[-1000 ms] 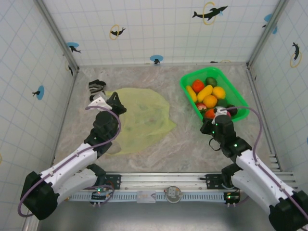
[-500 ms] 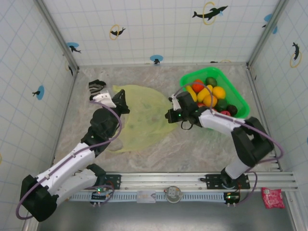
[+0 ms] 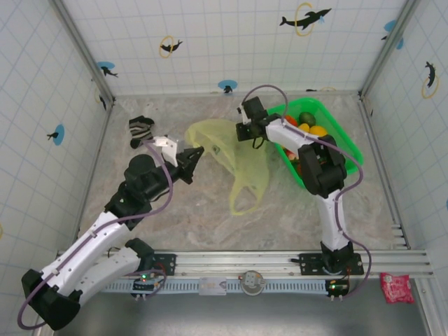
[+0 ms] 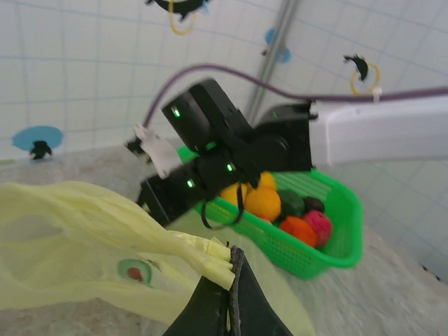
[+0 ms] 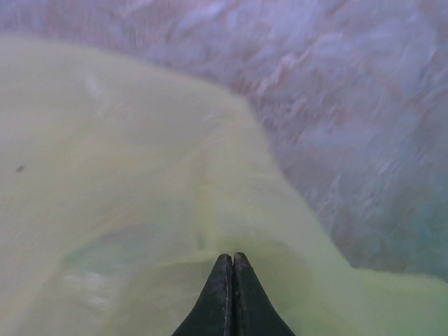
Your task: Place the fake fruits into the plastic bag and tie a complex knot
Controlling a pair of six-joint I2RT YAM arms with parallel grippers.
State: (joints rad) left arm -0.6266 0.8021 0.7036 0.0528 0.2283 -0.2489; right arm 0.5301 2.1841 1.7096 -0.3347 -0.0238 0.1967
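Centre of frame: I hold the thin translucent pale-yellow plastic bag (image 3: 246, 166) with the left gripper (image 3: 199, 152), pinching a handle; the right gripper (image 3: 240, 132) is shut just above its film. The glossy fake fruits (image 3: 316, 131) lie in the bright green basket (image 3: 348, 147), upper right.

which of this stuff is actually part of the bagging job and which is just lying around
Job: plastic bag, fake fruits, green basket holding them.
Lying about: striped sock, red packet.
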